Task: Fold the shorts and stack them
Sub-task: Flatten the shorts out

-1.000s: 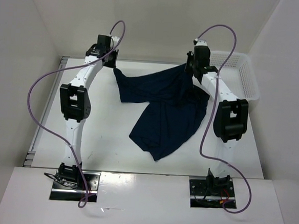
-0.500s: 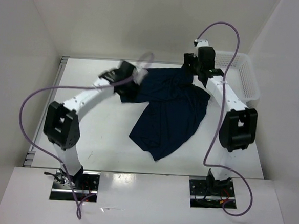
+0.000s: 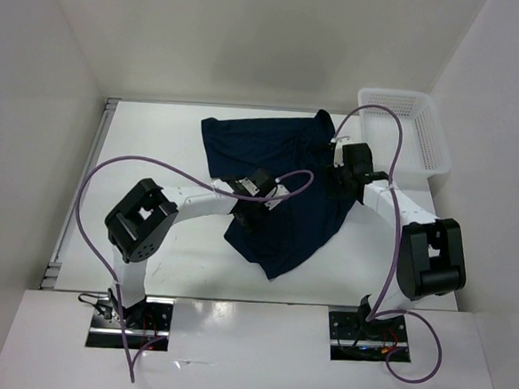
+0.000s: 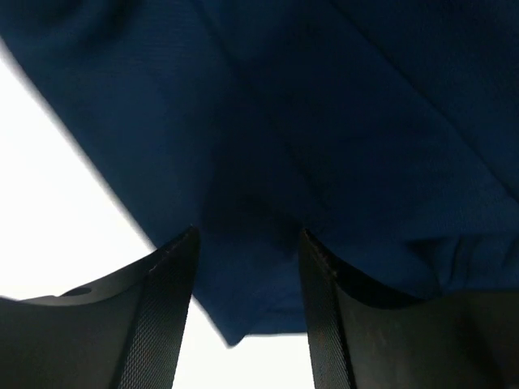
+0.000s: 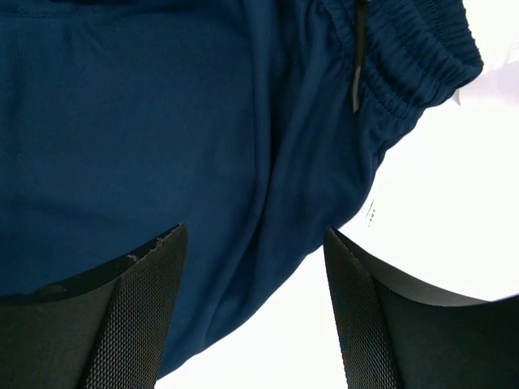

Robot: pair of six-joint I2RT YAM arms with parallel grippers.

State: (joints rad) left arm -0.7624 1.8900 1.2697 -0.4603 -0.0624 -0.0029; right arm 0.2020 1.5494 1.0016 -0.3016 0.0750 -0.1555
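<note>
Navy cloth everywhere you look: the shorts (image 3: 285,152) are lying out on the white table (image 3: 156,152). They spread from the far middle toward the near side, one leg trailing to a point by the middle of the table's near edge. They're loosely flat, not neatly folded (plenty of creases, and an overlap through the middle).

Left claw (image 3: 257,208) reaches in from the left and hangs over the lower leg of the shorts. From its own camera the two black fingers (image 4: 166,312) stand well apart, blue fabric showing through the gap. A corner of the hem pokes out between them over the white table. Nothing pinched there that I can see, jaws wide.

Over on the right, the right claw (image 3: 334,180) sits above the right edge of the shorts. Its wrist view tells the same story: ribbed fingers spread, cloth beneath, nothing gripped. Up at the top right of that view is the gathered waistband (image 5: 413,61), the thin dark drawstring (image 5: 358,49) running across it and bare table just beyond the edge.

White mesh basket (image 3: 419,139) stands at the far right corner, near the shorts' far right corner but apart from it. Purple cables (image 3: 109,175) loop above both arms.
</note>
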